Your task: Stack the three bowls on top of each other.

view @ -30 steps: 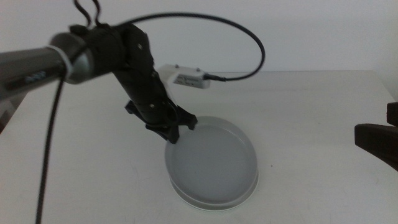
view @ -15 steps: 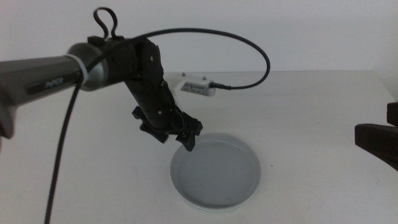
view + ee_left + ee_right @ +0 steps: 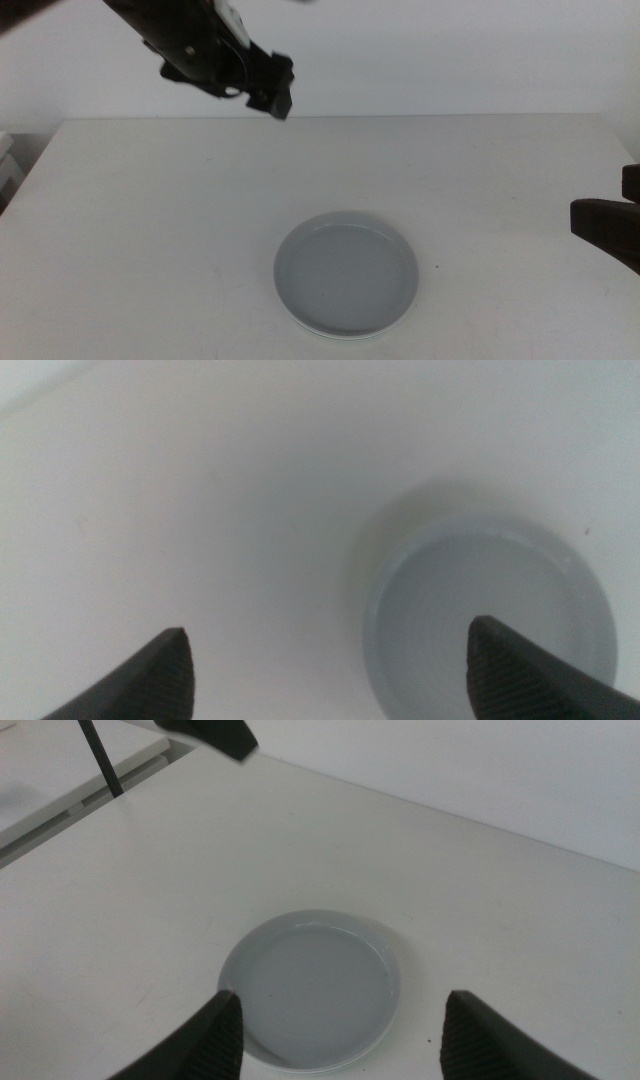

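Note:
A grey bowl (image 3: 346,272) lies flat on top of a stack in the front middle of the table. A pale rim of a lower bowl (image 3: 345,333) shows under its front edge. I cannot tell the white bowl and the mint green bowl apart there. My left gripper (image 3: 278,92) is open and empty, raised high above the table's back left, well away from the stack. The left wrist view looks down on the grey bowl (image 3: 490,610) between wide-apart jaws. My right gripper (image 3: 605,228) waits open at the right edge. The right wrist view shows the stack (image 3: 310,975) ahead of it.
The white table (image 3: 150,220) has a back edge against a white wall. In the right wrist view a lower white shelf or side surface (image 3: 60,770) lies beyond the table's far corner, with a thin black pole (image 3: 100,755) standing there.
The left gripper let go of the grey bowl, which settled flat on the stack. It then rose up and back to the left. The right arm has not moved.

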{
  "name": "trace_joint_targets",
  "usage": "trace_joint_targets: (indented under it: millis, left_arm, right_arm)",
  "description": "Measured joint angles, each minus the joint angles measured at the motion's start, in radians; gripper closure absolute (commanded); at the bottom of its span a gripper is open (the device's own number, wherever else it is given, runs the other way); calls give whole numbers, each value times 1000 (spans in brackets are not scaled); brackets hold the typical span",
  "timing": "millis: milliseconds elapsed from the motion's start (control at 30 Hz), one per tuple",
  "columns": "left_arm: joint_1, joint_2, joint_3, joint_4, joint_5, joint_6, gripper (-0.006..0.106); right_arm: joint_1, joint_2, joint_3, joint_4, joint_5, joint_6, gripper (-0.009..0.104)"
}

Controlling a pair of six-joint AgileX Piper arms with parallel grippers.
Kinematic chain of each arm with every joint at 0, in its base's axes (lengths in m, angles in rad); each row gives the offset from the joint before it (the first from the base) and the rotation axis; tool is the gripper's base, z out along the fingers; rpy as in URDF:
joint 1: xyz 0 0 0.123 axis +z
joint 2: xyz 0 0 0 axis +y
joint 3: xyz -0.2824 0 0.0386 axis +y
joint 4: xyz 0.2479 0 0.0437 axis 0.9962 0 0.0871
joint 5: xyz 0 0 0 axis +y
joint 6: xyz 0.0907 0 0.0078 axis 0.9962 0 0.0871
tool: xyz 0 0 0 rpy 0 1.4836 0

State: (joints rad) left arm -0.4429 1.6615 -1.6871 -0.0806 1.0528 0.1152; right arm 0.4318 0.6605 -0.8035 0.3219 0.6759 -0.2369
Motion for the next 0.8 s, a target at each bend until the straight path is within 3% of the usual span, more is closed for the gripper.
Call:
trace_joint_targets:
  millis: [300,800]
  left_arm:
    - [8,-54,-3,118,5,-35,-5]
    - [174,-153,-3,131,63,-102,-5]
  right_arm:
    - [0,0,0,0,0,0,44]
    - [0,0,0,0,-30,1,44]
